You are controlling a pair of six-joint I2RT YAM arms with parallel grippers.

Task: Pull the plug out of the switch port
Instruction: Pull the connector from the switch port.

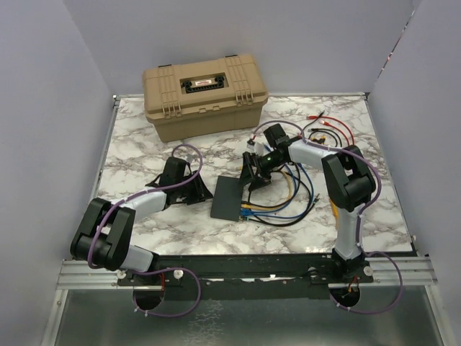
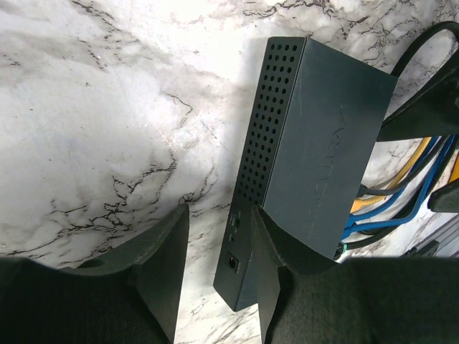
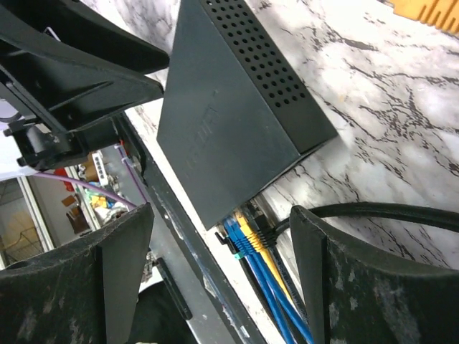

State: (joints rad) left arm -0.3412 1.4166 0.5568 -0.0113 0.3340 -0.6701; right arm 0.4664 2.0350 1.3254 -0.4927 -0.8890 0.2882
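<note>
Switch (image 1: 229, 198) is lying flat on the marble table (image 1: 137, 151), a little toward 6 o'clock from the table's centre. It is a thin matte-black box with small holes along one long side.

At 9 o'clock from it is the left gripper (image 1: 202, 189). In the left wrist view its jaws stand about half apart. One finger (image 2: 269, 276) lies over the near corner of the switch (image 2: 315, 143), and the other finger (image 2: 161, 269) is over bare marble, apart from the box. It holds nothing.

A tan toolbox (image 1: 205, 94) stands at 12 o'clock, at the far edge of the table.

The plugs (image 3: 247, 240), blue, yellow and black, sit in the ports on one long edge of the switch (image 3: 229, 122). Their cables (image 1: 277, 209) run out toward 4 o'clock and loop on the table.

The right gripper (image 1: 253, 180) is at 1 o'clock from the switch, just beside it. In the right wrist view its jaws are wide. The plugs are between the two fingers (image 3: 122, 272), and neither finger touches them.

Some red leads (image 1: 335, 126) lie at 2 o'clock, near the right wall.
</note>
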